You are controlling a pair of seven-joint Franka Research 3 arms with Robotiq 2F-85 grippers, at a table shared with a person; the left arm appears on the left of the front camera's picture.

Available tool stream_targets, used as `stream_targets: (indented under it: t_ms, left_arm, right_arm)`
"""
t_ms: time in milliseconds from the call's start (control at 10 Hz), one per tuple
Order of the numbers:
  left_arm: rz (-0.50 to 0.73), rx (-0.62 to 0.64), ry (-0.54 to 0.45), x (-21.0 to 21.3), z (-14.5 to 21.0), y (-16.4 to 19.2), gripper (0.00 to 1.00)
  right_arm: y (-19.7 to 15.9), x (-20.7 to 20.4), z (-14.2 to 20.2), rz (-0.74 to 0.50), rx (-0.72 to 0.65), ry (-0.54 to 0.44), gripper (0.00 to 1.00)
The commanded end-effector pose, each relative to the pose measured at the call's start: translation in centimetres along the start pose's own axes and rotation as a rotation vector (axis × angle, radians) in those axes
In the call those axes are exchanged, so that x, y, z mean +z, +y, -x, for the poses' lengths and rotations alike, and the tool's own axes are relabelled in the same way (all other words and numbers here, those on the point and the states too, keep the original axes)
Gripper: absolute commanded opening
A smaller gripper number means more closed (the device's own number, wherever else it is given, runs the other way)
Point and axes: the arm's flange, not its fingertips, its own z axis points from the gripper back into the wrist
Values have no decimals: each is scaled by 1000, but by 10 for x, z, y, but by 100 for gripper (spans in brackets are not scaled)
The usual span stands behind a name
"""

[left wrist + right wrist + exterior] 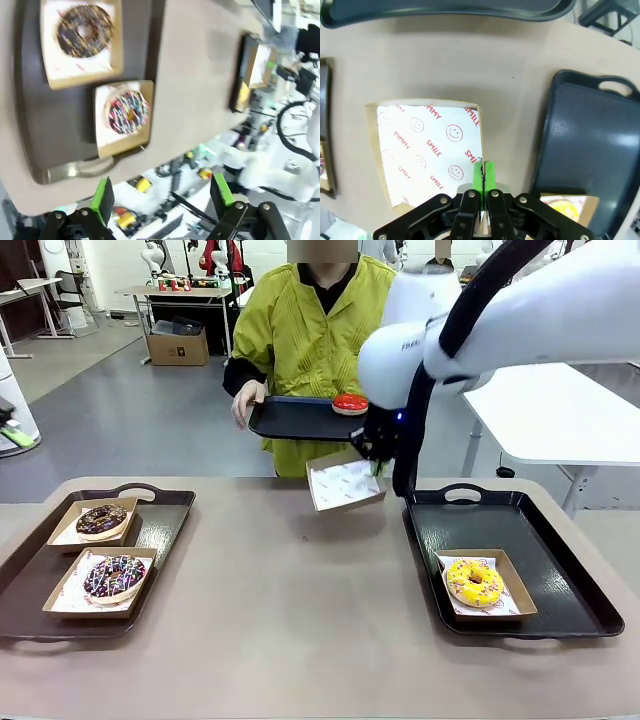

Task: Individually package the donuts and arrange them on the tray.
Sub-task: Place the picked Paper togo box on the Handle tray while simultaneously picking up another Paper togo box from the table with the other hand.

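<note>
My right gripper (378, 462) (482, 172) is shut on the rim of an empty cardboard box (345, 484) (427, 150) lined with printed paper, held tilted above the table's far middle. A person behind it holds a black tray (295, 420) carrying a glossy red donut (350, 402). The yellow sprinkled donut (474, 582) sits boxed on the right tray (560, 540). On the left tray (165, 520) are two boxed donuts: a dark chocolate one (102, 521) (84, 30) and a chocolate one with coloured sprinkles (114, 576) (128, 111). My left gripper (161, 195) hangs open and empty, high off the table beyond the left tray's handle.
The right tray (590, 145) has bare room behind the yellow donut's box. The person's tray (445, 10) hovers over the table's far edge. The beige table (300, 610) lies bare between the two trays. A white table (560, 420) stands at the back right.
</note>
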Motion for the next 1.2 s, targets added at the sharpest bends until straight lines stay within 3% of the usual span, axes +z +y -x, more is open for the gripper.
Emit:
stream_targets:
  t_ms: [0, 200, 400, 900, 1100]
  left_arm:
    - [190, -28, -35, 13, 14, 21, 100]
    - [412, -64, -130, 31, 34, 58, 100]
    - [537, -63, -196, 35, 47, 91, 100]
    - [608, 63, -127, 34, 15, 171, 100]
    - [584, 80, -122, 18, 24, 164, 100]
  right_arm:
    - [-1, 24, -9, 6, -59, -6, 0]
    - [-9, 44, -22, -21, -107, 2, 0]
    - [-19, 45, -33, -46, -147, 18, 0]
    - [-37, 30, -44, -73, -217, 43, 0]
    - [-40, 22, -48, -68, -232, 61, 0]
